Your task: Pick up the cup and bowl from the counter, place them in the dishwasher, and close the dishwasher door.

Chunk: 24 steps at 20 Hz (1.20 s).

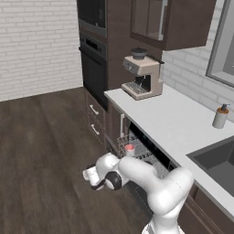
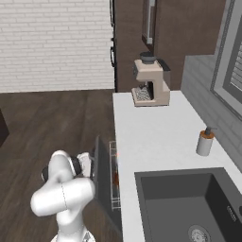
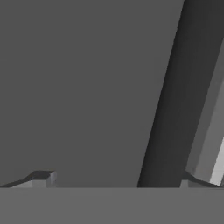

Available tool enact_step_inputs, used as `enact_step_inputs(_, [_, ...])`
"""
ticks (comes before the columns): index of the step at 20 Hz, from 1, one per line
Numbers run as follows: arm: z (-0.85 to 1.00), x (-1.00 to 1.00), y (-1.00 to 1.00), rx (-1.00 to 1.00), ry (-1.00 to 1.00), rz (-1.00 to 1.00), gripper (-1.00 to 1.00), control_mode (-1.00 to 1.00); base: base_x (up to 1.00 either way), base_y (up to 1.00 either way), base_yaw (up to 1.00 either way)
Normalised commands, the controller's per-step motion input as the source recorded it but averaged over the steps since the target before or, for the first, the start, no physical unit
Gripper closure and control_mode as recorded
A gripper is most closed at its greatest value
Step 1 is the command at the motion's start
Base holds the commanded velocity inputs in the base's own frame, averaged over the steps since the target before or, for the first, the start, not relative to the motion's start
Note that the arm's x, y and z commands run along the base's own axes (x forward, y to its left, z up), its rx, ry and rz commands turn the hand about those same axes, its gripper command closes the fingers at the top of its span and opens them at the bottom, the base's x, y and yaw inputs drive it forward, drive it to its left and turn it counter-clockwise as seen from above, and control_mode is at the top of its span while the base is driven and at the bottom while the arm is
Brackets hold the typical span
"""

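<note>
The dishwasher sits under the counter with its wire rack pulled out. The cup, red on top, stands in the rack and shows as a red spot from the right. A reddish-brown bowl lies in the rack nearer the base. The dishwasher door is raised steeply, almost upright. My gripper is at the door's outer face, open and empty. In the hand view the dark door panel is very close, with my gripper spread wide.
A coffee machine stands at the counter's far end. A soap dispenser stands by the dark sink. The black wall oven and brown drawers are beyond the dishwasher. Wooden floor stretches to the left.
</note>
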Motion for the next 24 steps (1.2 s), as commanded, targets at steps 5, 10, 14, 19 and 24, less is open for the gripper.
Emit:
enact_step_inputs(5, [-0.47,0.07,-0.2,-0.63,-0.3,-0.57,-1.0,-1.0,0.0,0.0,0.0])
enact_step_inputs(10, [-0.7,0.03,-0.07,-0.65,-0.32,-0.6,-1.0,-1.0,0.0,0.0,0.0])
enact_step_inputs(14, [-0.79,0.0,-0.09,-0.64,-0.3,-0.63,-1.0,-1.0,0.0,0.0,0.0])
enact_step_inputs(19, [-0.4,0.05,-0.61,-0.48,-0.12,-0.58,-1.0,-1.0,0.0,0.0,0.0])
enact_step_inputs(24, [0.22,0.49,-1.0,0.02,0.28,-0.17,-1.0,-1.0,0.0,0.0,0.0])
